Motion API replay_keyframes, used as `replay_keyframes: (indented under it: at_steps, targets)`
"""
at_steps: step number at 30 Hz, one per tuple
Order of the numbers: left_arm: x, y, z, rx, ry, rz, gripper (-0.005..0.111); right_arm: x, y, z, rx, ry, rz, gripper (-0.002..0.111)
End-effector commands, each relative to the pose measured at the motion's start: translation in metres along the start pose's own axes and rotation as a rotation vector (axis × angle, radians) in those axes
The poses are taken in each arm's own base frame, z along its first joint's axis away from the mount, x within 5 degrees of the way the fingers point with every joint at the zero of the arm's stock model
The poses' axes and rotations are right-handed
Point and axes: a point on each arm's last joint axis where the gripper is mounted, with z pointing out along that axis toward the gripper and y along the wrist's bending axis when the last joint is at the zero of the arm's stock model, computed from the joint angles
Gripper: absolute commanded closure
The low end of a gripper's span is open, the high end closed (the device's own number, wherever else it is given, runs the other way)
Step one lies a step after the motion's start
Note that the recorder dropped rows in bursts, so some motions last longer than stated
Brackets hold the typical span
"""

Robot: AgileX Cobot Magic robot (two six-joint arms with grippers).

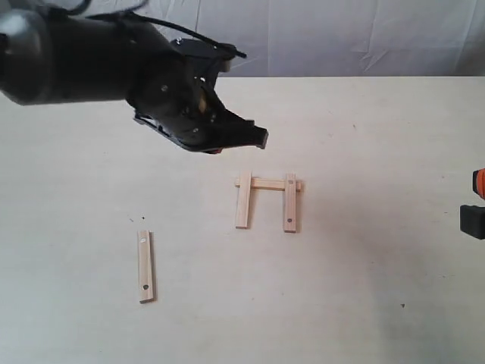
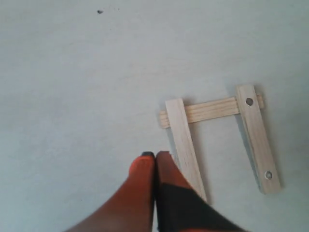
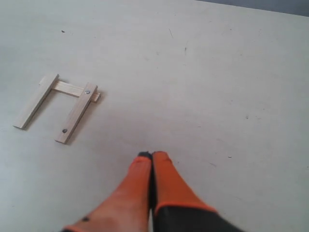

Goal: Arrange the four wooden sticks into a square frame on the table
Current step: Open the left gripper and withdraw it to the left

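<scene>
Three pale wooden sticks form a U on the table [image 1: 379,288]: a plain crossbar [image 1: 269,183] at the far side, a plain stick [image 1: 243,199] on its left end and a stick with dark holes [image 1: 290,202] on its right end. In the left wrist view they are the crossbar [image 2: 212,110], the plain stick [image 2: 186,145] and the holed stick [image 2: 257,138]. The fourth stick [image 1: 145,266], also holed, lies alone to the left. My left gripper [image 1: 258,138] hovers above and behind the U, shut and empty [image 2: 155,154]. My right gripper [image 3: 151,155] is shut and empty, far right [image 1: 476,203].
A white cloth backdrop [image 1: 341,34] hangs behind the table's far edge. The big black left arm [image 1: 83,57] reaches in over the table's far left. Small dark specks dot the tabletop.
</scene>
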Motion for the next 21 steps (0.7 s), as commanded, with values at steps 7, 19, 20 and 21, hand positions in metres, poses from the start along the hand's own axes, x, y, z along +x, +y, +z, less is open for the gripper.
replay_keyframes:
  at_steps: [7, 19, 20, 21]
  targets:
    - [-0.015, 0.066, -0.086, 0.060, -0.023, 0.049, 0.107, 0.002, -0.001, -0.001, 0.007, 0.011, -0.001, 0.109]
    - [0.063, 0.097, -0.199, 0.067, -0.351, 0.046, 0.107, -0.009, 0.013, 0.026, -0.122, 0.162, 0.018, 0.109]
    - [0.072, 0.098, -0.204, 0.071, -0.379, 0.045, 0.107, -0.014, 0.015, 0.030, -0.143, 0.182, 0.037, 0.109]
    - [0.080, 0.099, -0.210, 0.074, -0.406, 0.045, 0.107, -0.020, 0.019, 0.038, -0.171, 0.222, 0.046, 0.109]
